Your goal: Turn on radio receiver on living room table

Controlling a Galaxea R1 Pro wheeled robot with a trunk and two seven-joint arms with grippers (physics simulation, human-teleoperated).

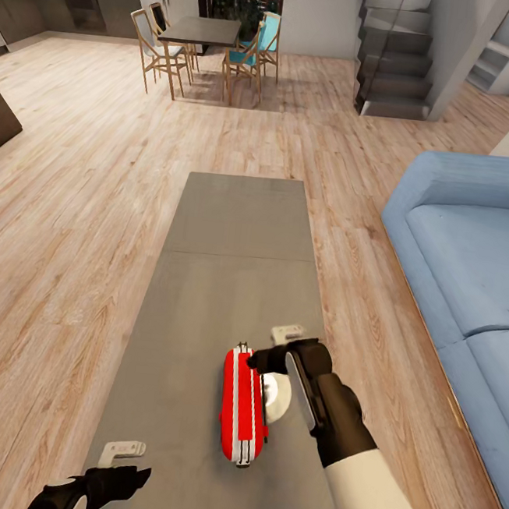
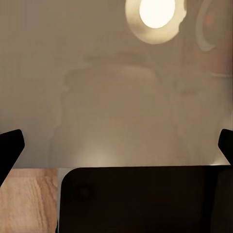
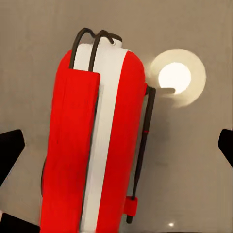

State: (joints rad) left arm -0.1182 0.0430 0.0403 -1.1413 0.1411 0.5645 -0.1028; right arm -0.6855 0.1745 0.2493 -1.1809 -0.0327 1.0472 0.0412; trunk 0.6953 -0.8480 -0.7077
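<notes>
On the near end of the long grey-brown coffee table (image 1: 234,229), the black right gripper (image 1: 263,359) hangs just over the small red radio receiver with white sides (image 1: 242,415).

The right wrist view shows the right gripper's fingertips (image 3: 10,150) at the two edges of the frame, spread wide apart with nothing between them, and the radio receiver (image 3: 97,145) below in the gap; from the head view, whether a finger touches the radio's far end I cannot tell. The radio stands upright on the table, red top handle uppermost, a white band between red halves and a thin dark rod along one side. The black left gripper (image 1: 125,480) sits at the table's near left corner, its fingertips (image 2: 9,148) likewise wide apart and holding nothing over the bare tabletop (image 2: 116,97). A blue sofa (image 1: 473,262) stands to the right on the light wood plank floor (image 1: 73,188).
</notes>
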